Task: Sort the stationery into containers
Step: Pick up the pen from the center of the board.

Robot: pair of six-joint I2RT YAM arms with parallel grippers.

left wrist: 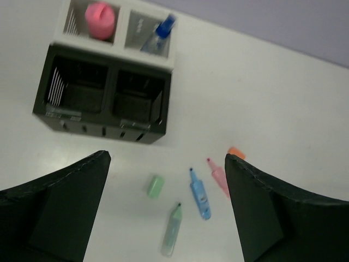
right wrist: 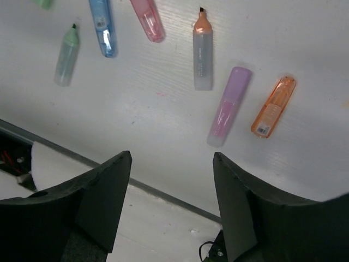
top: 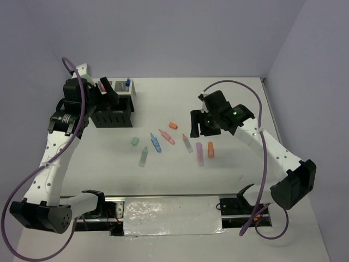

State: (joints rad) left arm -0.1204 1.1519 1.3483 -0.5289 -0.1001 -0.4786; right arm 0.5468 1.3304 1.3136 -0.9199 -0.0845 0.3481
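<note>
Lavender walls back a white table. From above, the left gripper hides part of the black organizer at the far left. The left wrist view shows it whole: two dark front compartments, hard to see into, and two white-rimmed back ones. One of those holds a pink-capped bottle, the other a blue-capped bottle.

An orange stub peeks out from behind one finger, and a green stub is cut off by the right wrist view's top edge.

Eight pieces lie loose at mid-table, well apart from the organizer and every table edge: two stubs and six markers. The markers are mint, blue, pink, orange-tipped clear, purple and orange.

Both grippers are spread and hold nothing. The left is spread wide over the organizer. The right gripper is just beyond the clear marker.
</note>
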